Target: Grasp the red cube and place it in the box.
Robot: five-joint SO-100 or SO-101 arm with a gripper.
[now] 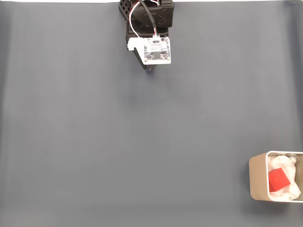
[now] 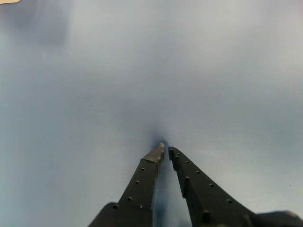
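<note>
red cube (image 1: 278, 179): lies inside box (image 1: 258, 176), on its white lining | pincer (image 2: 165, 150): pressed together, empty, tips near grey counter (image 1: 118, 151), well apart from box

A plain dark grey mat (image 1: 118, 156) covers the bench, smooth and evenly lit, with faint lengthwise creases near its side edges. A thin pale strip (image 1: 57, 1) shows along the far edge.
</note>
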